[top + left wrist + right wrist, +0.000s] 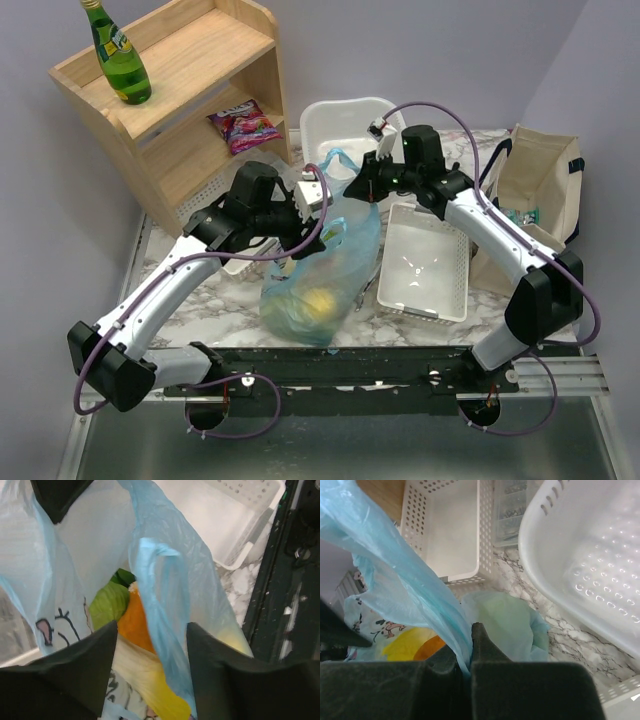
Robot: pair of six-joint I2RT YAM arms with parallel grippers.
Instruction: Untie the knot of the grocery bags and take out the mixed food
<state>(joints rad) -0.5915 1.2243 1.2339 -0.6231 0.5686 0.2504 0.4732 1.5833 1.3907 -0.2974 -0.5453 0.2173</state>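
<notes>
The light-blue grocery bag [325,270] sits slumped on the marble tabletop with both arms reaching over it. At the bag's upper right corner the right gripper [365,185] has its fingers pressed together on a pulled-up strip of the blue film, which runs taut from between them. At the bag's upper left the left gripper [152,672] has its fingers spread apart. A loop handle [155,580] hangs down through the gap, though I cannot tell whether either pad touches it. Down inside the bag's open mouth lie an orange carrot [135,622], a green cabbage leaf [107,605] and a pale yellow leafy piece [145,675]. A yellow fruit [318,300] shows through the film near the bag's bottom. A white slotted basket [425,265] lies just right of the bag and a white tub [345,125] stands behind it. Farther right of the bag is a beige tote [540,170]. Up to the bag's left stands a wooden shelf [190,90] holding a green bottle [120,55] and a purple packet [243,125].
</notes>
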